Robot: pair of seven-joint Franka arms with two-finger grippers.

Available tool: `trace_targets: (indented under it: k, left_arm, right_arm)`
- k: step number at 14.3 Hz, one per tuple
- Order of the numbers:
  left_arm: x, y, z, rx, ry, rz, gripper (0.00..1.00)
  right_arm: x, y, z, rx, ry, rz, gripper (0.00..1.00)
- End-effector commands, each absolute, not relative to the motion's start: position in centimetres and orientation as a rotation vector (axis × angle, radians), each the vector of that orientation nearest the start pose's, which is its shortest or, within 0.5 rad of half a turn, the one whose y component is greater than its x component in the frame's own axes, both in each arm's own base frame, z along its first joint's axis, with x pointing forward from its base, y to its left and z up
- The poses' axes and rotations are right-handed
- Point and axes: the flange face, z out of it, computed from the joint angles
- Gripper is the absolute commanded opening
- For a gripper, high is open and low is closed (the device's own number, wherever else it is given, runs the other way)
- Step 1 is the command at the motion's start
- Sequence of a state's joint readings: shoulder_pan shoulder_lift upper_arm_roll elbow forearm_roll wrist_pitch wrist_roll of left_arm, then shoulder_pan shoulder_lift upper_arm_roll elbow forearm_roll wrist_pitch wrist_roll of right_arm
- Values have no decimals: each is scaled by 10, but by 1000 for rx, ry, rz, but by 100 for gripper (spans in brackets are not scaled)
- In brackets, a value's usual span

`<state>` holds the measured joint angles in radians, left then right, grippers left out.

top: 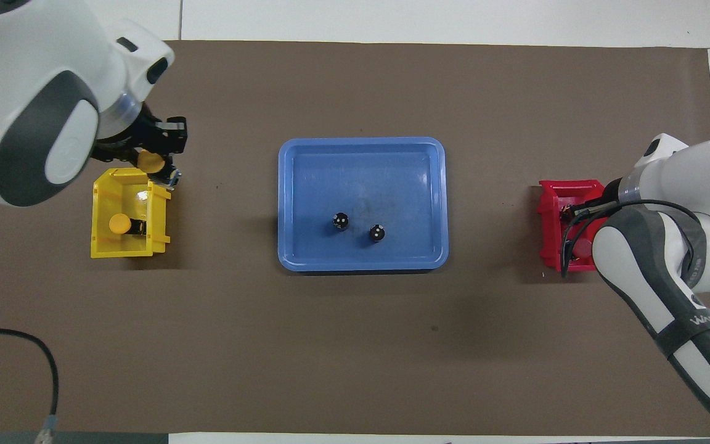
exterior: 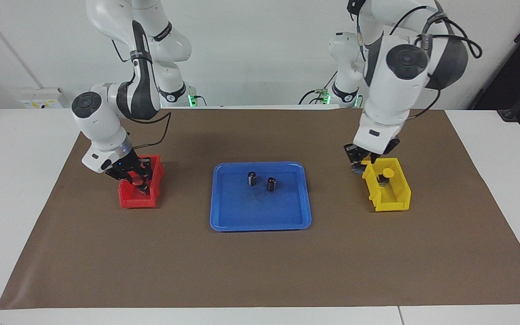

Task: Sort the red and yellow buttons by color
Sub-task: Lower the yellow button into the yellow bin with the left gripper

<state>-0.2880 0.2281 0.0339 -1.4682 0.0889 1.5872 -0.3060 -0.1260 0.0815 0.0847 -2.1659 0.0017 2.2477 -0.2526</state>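
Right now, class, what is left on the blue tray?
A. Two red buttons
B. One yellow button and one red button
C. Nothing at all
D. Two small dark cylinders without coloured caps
D: the blue tray holds only two small dark cylinders, standing side by side without coloured caps.
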Motion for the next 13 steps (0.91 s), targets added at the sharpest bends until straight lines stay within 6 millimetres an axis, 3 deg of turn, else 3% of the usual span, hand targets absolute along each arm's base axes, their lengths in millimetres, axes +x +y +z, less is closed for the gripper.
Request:
trace_targets:
  k: [1,3,5,7,9,13]
  left_arm:
    - [596,-82,512,-3039,-26,55,2]
    - [597,-56,492,-3057,-12,-67,1]
    - [604,-52,472,-3059,-11,-97,2]
    - [608,-53,454,-3063,-18,-85,2]
    - [599,-53,436,-3070,-54,-66,2]
    - [592,-44,407,-3073,-103,-68,2]
  right_arm:
    - [539,-25,355,-3111,-353,-39,20]
    - [538,-27,349,-3112,-350,-37,24]
    - [538,-30,347,-3112,-342,-33,38]
    - [538,-30,348,-3112,-338,-30,60]
    - [539,-30,349,-3111,-340,-26,66]
    - [553,-32,365,-3111,-353,4,68]
